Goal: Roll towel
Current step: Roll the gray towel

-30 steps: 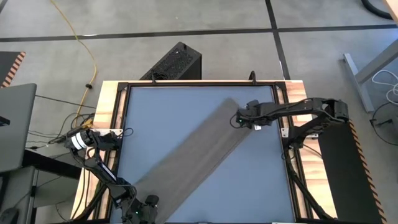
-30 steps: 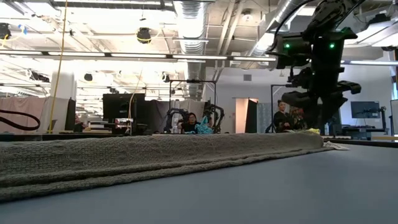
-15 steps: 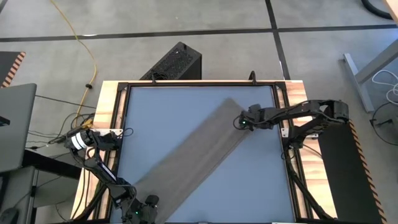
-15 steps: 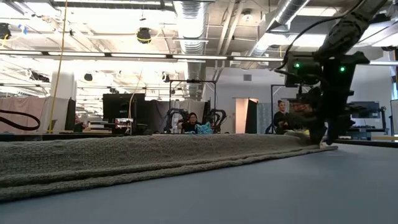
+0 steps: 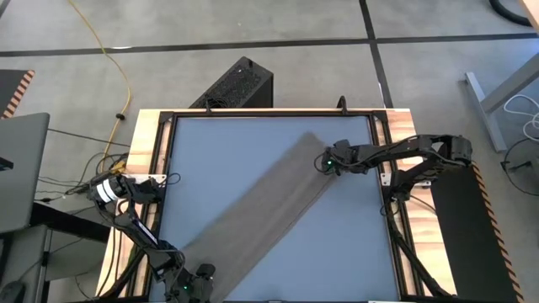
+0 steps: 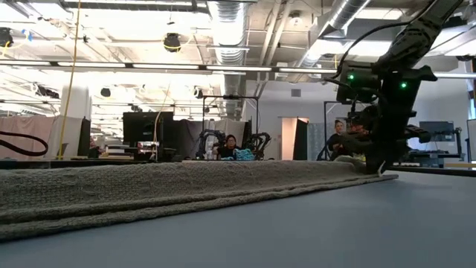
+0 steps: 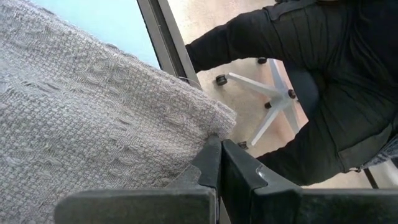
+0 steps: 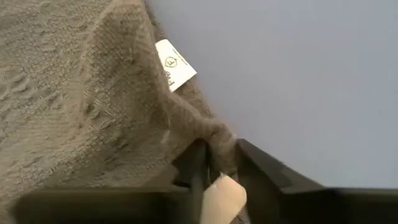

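High view, item by item, placed against the towel.

Table (image 5: 253, 143): blue-grey top in a black frame with wood margins; it carries the towel and nothing else that shows.

Towel (image 5: 261, 210): taupe cloth folded into one long flat band, lying diagonally across the table from the near left corner to the far right. The low view shows it (image 6: 186, 182) flat along its whole length, layered edges visible, with no coil or raised turn anywhere. A small white tag (image 8: 174, 64) sits at the edge of the far right end.

Right arm: reaches in from the table's right side to the towel's far right end. Right gripper (image 5: 326, 163) is down at that corner; the right wrist view shows its fingers (image 8: 261, 168) closed around a pinched-up ridge of the cloth just beside the tag.

Left arm: folded at the towel's near left end, at the table's front edge. Left gripper (image 7: 217, 168) has its fingers drawn together with the towel's near corner (image 7: 205, 118) at their tips; whether cloth is actually caught between them cannot be told.

Beyond the table: a person in dark clothing and a chair base (image 7: 267, 93), off past the towel's near end.

Progress, as a judgement: the cloth is folded to strip form and gripped at one end, but no turn of the roll exists yet. The whole rolling remains, probably starting from the held far right corner.
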Motion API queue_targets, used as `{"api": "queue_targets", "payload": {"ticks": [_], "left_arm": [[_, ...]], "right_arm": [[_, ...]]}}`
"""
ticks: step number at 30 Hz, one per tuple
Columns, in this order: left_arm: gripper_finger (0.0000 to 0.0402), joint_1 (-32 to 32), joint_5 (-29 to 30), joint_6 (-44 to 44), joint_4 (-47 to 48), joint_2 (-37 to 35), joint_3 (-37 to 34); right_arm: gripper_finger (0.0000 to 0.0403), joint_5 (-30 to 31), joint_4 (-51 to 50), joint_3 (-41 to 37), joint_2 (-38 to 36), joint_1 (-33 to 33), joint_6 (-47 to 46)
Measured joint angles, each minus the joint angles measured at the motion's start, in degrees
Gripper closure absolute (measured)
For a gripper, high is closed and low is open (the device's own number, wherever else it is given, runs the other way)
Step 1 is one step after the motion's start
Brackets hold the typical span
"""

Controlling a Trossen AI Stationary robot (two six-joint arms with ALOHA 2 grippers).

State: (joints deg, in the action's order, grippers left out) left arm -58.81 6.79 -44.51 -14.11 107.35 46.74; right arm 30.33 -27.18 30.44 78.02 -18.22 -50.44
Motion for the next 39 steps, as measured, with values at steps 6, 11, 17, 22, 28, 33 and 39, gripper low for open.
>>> {"api": "queue_targets", "payload": {"ticks": [6,11,17,22,28,33,39], "left_arm": [[0.0402,0.0,0.0,-0.3,-0.2,0.0,0.0],[0.0402,0.0,0.1,-0.2,-0.3,0.0,0.0],[0.0401,0.0,0.1,-0.2,-0.3,0.0,0.0],[0.0402,0.0,0.1,0.5,-0.3,0.0,0.0],[0.0401,0.0,-0.2,0.5,-0.4,0.0,0.0],[0.0401,0.0,-0.8,1.0,-0.4,0.0,0.0],[0.0401,0.2,-2.1,6.1,-2.7,-1.0,-0.2]], "right_arm": [[0.0383,0.2,-0.3,0.1,0.0,0.1,0.0],[0.0375,-0.3,-6.7,4.0,0.0,0.2,-0.9],[0.0365,-3.7,-20.2,11.6,0.0,0.2,-3.2],[0.0371,-8.9,-22.1,12.4,0.0,0.2,-3.4],[0.0365,-9.2,-22.3,9.9,0.0,0.1,-5.4],[0.0359,-8.4,-22.7,7.5,0.1,0.3,-8.0],[0.0319,-6.0,-22.3,7.2,0.1,0.9,-8.1]]}}
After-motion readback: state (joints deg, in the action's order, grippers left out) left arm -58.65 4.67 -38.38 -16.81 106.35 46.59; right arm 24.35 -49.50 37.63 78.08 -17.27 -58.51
